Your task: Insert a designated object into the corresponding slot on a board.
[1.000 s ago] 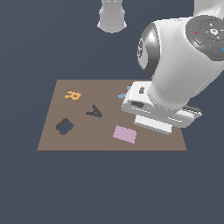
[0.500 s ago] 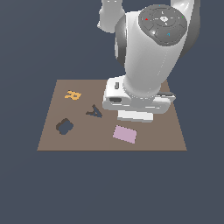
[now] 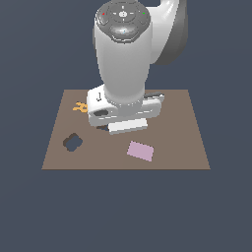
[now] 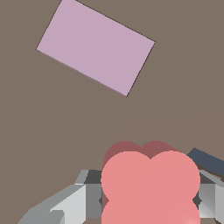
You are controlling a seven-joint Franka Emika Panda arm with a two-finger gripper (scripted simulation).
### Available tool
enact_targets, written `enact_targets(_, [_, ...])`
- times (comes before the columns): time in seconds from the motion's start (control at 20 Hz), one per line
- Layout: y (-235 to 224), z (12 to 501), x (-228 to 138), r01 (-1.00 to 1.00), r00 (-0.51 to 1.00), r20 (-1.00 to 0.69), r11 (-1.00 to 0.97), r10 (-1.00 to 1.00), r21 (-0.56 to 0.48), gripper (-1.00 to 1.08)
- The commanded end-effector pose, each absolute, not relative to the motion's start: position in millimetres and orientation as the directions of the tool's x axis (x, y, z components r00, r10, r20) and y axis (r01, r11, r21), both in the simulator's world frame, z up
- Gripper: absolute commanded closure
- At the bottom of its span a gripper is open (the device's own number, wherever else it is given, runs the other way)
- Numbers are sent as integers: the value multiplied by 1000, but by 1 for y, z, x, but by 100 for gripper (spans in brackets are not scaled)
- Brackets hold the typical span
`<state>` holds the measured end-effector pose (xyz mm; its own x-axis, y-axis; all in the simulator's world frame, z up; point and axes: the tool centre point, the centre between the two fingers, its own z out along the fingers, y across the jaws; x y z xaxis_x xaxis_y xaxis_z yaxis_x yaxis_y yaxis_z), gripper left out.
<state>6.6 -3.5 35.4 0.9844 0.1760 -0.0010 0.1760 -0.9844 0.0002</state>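
The coral-red flower-like block [image 4: 151,177] fills the near part of the wrist view. My gripper [image 4: 149,199] is shut on it, with grey fingers [image 4: 89,197] pressing it from both sides, and it hangs above the brown board [image 4: 52,131]. In the exterior view the arm's white hand [image 3: 123,115] hovers over the middle of the board [image 3: 177,123] and hides the block and the fingers. The dark flower-shaped slot [image 3: 73,142] lies open near the board's left side in the exterior view, apart from the hand.
A pale pink rectangle [image 3: 140,150] [image 4: 96,46] lies on the board near its front edge. An orange letter R [image 3: 80,107] sits at the back left. A dark navy corner [image 4: 205,159] shows beside the block in the wrist view.
The arm has swung toward the exterior view's left, from the board's right part to its middle. It now covers the letter-A-shaped cutout.
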Motion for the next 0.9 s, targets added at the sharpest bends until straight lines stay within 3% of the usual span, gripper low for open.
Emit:
enact_targets(0.0, [-23,36,7,243,970,0,-970,243,0,108])
enact_targets(0.85, [-134,39,38,607,795,-1,-795,607,1,108])
